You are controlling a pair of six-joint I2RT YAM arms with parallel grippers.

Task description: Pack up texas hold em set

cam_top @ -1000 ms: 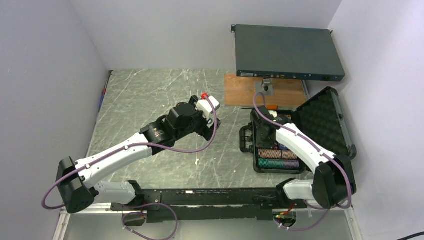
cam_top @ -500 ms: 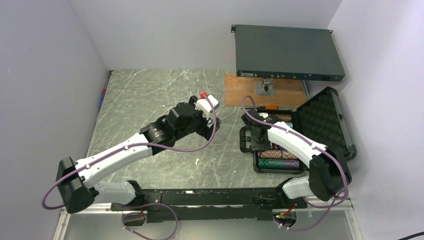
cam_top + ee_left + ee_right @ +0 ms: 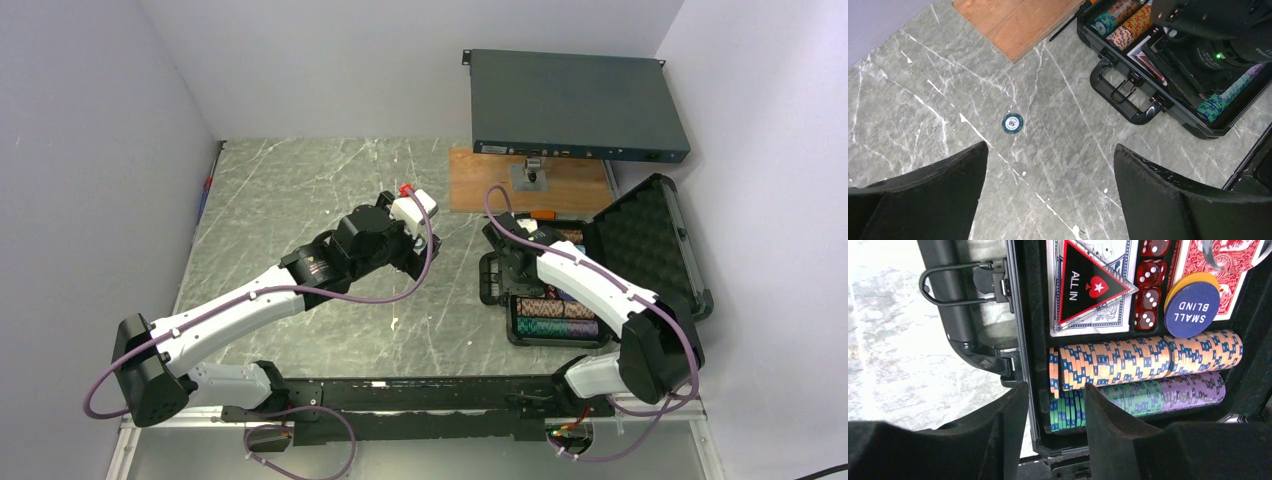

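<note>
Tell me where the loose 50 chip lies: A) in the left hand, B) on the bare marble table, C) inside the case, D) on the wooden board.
B: the 50 chip lies flat on the marble table, apart from the wooden board and the case, beyond the open left hand.

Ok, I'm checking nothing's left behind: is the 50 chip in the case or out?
Out: the chip lies flat on the table, apart from the open case.
</note>
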